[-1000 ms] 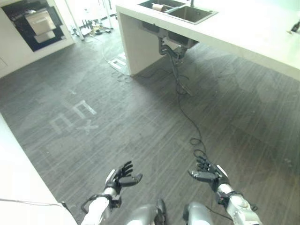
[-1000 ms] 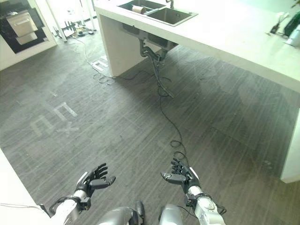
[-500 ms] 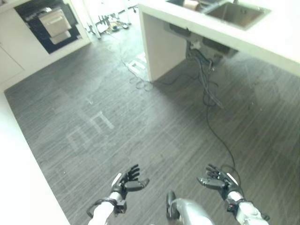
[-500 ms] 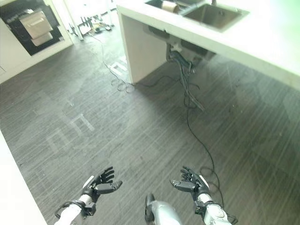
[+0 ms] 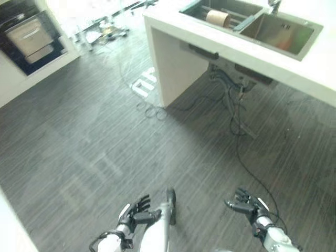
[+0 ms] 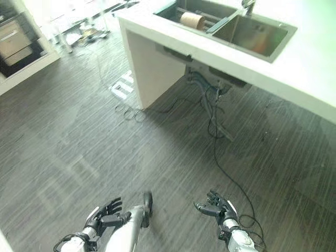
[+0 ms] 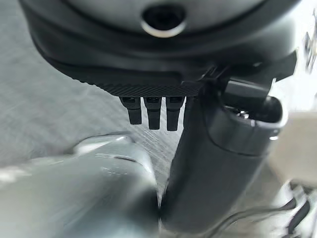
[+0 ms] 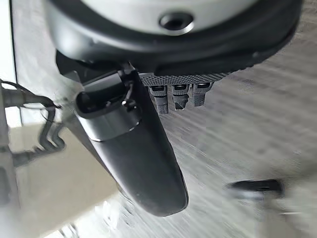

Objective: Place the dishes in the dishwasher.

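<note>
i'm looking down into a kitchen set up as a test space. a white counter (image 6: 315,68) carries a steel double sink (image 6: 231,26) with a faucet (image 6: 248,5), its plumbing (image 6: 210,89) exposed underneath. a built-in appliance (image 5: 29,37) sits in the far white cabinetry (image 5: 10,86). grey wood-look floor (image 5: 105,131) bears tape marks (image 5: 89,176) and loose cables (image 5: 149,110).

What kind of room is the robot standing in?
Most likely a kitchen. A white counter holds a double metal sink with a tap, there is a built-in oven in the far wall, and the floor is dark wood planks.
</note>
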`<state>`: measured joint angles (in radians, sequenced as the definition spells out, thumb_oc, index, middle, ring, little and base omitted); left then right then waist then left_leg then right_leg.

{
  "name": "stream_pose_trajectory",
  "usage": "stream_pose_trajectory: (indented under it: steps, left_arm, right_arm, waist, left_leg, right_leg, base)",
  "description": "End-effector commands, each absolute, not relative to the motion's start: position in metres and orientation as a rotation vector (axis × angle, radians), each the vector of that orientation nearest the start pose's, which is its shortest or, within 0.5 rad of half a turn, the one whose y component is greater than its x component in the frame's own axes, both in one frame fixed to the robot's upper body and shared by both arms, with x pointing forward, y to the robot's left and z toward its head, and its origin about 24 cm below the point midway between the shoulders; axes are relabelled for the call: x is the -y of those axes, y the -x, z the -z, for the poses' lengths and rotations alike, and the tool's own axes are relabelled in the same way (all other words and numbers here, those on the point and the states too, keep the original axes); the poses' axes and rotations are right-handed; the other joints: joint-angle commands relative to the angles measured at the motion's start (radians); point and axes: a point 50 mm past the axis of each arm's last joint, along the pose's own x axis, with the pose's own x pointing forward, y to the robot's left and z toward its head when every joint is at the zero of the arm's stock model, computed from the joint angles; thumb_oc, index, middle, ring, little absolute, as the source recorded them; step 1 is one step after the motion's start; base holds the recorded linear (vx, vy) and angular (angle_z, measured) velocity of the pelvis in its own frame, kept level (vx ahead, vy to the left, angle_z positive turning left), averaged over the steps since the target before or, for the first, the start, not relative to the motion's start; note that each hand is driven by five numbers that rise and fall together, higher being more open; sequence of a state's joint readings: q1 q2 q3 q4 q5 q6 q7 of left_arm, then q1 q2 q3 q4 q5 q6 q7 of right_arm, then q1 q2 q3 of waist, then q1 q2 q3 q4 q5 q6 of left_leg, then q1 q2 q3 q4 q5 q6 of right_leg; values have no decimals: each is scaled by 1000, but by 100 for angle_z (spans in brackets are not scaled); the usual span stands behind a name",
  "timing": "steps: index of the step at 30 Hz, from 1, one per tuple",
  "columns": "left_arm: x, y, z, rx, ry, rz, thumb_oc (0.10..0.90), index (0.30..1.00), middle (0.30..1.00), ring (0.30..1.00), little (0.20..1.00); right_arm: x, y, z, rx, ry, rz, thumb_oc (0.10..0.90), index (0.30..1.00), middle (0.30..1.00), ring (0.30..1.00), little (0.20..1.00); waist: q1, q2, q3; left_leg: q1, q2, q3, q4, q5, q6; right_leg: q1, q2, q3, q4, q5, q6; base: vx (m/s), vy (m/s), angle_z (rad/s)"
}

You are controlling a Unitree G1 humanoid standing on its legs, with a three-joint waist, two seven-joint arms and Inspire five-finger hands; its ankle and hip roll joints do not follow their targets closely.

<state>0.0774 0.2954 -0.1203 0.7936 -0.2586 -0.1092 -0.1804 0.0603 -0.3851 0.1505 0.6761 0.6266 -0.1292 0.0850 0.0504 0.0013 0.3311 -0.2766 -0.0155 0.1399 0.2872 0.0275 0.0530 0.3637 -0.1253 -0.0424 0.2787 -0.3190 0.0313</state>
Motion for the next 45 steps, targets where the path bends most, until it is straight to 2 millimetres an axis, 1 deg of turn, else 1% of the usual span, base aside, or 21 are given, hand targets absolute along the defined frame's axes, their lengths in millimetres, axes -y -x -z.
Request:
stream_pose_trajectory:
  steps: [1,4,5,7,10,12,13,14,16,20,22,24,26,27,29,31,32,33,34,36,45]
  left_arm:
    - [-221,-176,95,-623,-92,143,800,900,900,900,900]
    - [-224,-191,88,-603,-122,145,800,900,900,900,900]
    - [-225,-192,87,-599,-125,140,800,900,900,900,900]
    - [-227,-197,84,-582,-123,125,800,900,900,900,900]
    - [-227,-201,80,-568,-127,133,800,900,900,900,900]
    - [-229,-200,79,-567,-127,126,800,900,900,900,900]
    - [-229,-200,79,-567,-127,126,800,900,900,900,900]
    - [-229,-194,83,-577,-123,110,800,900,900,900,900]
    - [-224,-186,90,-591,-107,100,800,900,900,900,900]
    - [-219,-174,96,-620,-85,116,800,900,900,900,900]
    - [-218,-173,97,-624,-93,105,800,900,900,900,900]
    - [-217,-175,96,-620,-72,96,800,900,900,900,900]
    - [-218,-176,95,-627,-74,113,800,900,900,900,900]
    - [-218,-177,95,-632,-82,123,800,900,900,900,900]
    - [-216,-176,98,-650,-92,128,800,900,900,900,900]
    - [-217,-168,104,-669,-86,99,800,900,900,900,900]
    - [-217,-165,106,-677,-85,95,800,900,900,900,900]
    - [-217,-165,106,-677,-85,95,800,900,900,900,900]
    - [-215,-154,112,-714,-63,86,800,900,900,900,900]
    - [-219,-151,114,-743,-68,90,800,900,900,900,900]
    - [-226,-146,126,-827,-51,62,800,900,900,900,900]
  right_arm:
    - [254,-213,53,-361,-189,126,800,900,900,900,900]
    - [247,-212,56,-357,-185,112,800,900,900,900,900]
    - [246,-213,56,-358,-187,109,800,900,900,900,900]
    - [243,-216,56,-356,-175,88,800,900,900,900,900]
    - [246,-214,54,-356,-165,90,800,900,900,900,900]
    - [250,-213,53,-355,-170,87,800,900,900,900,900]
    - [250,-213,53,-355,-170,87,800,900,900,900,900]
    - [253,-210,55,-361,-155,70,800,900,900,900,900]
    - [251,-210,56,-364,-142,64,800,900,900,900,900]
    - [255,-213,52,-349,-118,90,800,900,900,900,900]
    - [258,-216,49,-348,-105,91,800,900,900,900,900]
    - [262,-217,46,-342,-89,89,800,900,900,900,900]
    - [271,-214,45,-343,-67,108,800,900,900,900,900]
    - [273,-213,45,-344,-72,123,800,900,900,900,900]
    - [274,-212,47,-351,-84,140,800,900,900,900,900]
    - [269,-215,50,-371,-77,121,800,900,900,900,900]
    - [266,-216,51,-376,-70,123,800,900,900,900,900]
    - [266,-216,51,-376,-70,123,800,900,900,900,900]
    - [264,-215,54,-388,-34,127,800,900,900,900,900]
    - [271,-214,56,-408,-14,166,800,900,900,900,900]
    - [274,-186,93,-610,-25,233,800,900,900,900,900]
  waist:
    - [1,43,-47]
    - [-30,71,-40]
    - [-31,68,-35]
    - [-50,69,-19]
    - [-81,57,0]
    - [-99,34,5]
    - [-99,34,5]
    - [-116,14,3]
    - [-125,13,-12]
    - [-123,24,-38]
    - [-116,20,-42]
    - [-110,8,-39]
    - [-106,0,-20]
    - [-104,-5,-15]
    - [-83,-3,-9]
    - [-53,1,-15]
    - [-39,11,-17]
    - [-39,11,-17]
    - [3,46,-8]
    - [12,44,-28]
    - [-12,82,-58]
  left_leg:
    - [-1,56,-36,13,-68,-58]
    - [83,27,-30,13,-133,10]
    - [93,23,-24,13,-140,13]
    - [132,18,-28,13,-163,18]
    - [173,-3,-55,13,-194,6]
    - [208,-22,-59,13,-232,3]
    - [208,-22,-59,13,-232,3]
    - [259,-43,-65,13,-294,6]
    - [296,-44,-72,13,-332,5]
    - [394,-36,-99,13,-320,-18]
    - [449,-25,-90,13,-207,-50]
    - [397,-15,-81,164,-108,-86]
    - [268,18,-34,438,-56,-114]
    - [218,38,-21,485,-44,-114]
    - [137,-13,-22,416,-73,-84]
    - [153,-40,-49,169,-78,-58]
    - [155,-27,-73,13,-49,-65]
    - [155,-27,-73,13,-49,-65]
    - [17,-5,-177,13,12,-109]
    - [15,-5,-149,13,-66,-89]
    - [126,-30,-197,13,-172,-18]
  right_leg:
    - [-143,71,-109,50,192,58]
    - [-355,14,-161,487,326,106]
    - [-379,5,-164,515,318,104]
    - [-451,36,-197,461,283,86]
    - [-494,65,-223,169,280,69]
    - [-569,10,-248,21,332,87]
    - [-569,10,-248,21,332,87]
    - [-660,-42,-220,21,371,116]
    - [-673,-45,-205,21,375,116]
    - [-595,8,-176,21,296,54]
    - [-559,19,-177,21,259,23]
    - [-528,17,-170,21,232,-2]
    - [-471,18,-169,21,197,-34]
    - [-450,18,-166,21,187,-42]
    - [-418,34,-130,21,170,-32]
    - [-405,59,-76,21,150,-14]
    - [-391,74,-65,21,136,-6]
    - [-391,74,-65,21,136,-6]
    - [-351,125,-21,21,97,-5]
    - [-343,110,-32,21,83,5]
    - [-353,104,-98,21,137,14]
  base:
    - [321,285,-4]
    - [263,318,33]
    - [256,187,12]
    - [210,-33,-26]
    - [281,-149,13]
    - [256,-144,88]
    - [368,-180,2]
    - [257,-118,-36]
    - [518,-294,-13]
    - [564,-345,7]
    - [338,-258,-4]
    - [255,-244,-41]
    - [276,-280,-22]
    - [269,-220,1]
    - [297,-40,7]
    - [372,100,-67]
    - [225,90,-147]
    - [369,200,-133]
    - [297,162,-51]
    - [319,235,-103]
    - [157,156,-37]
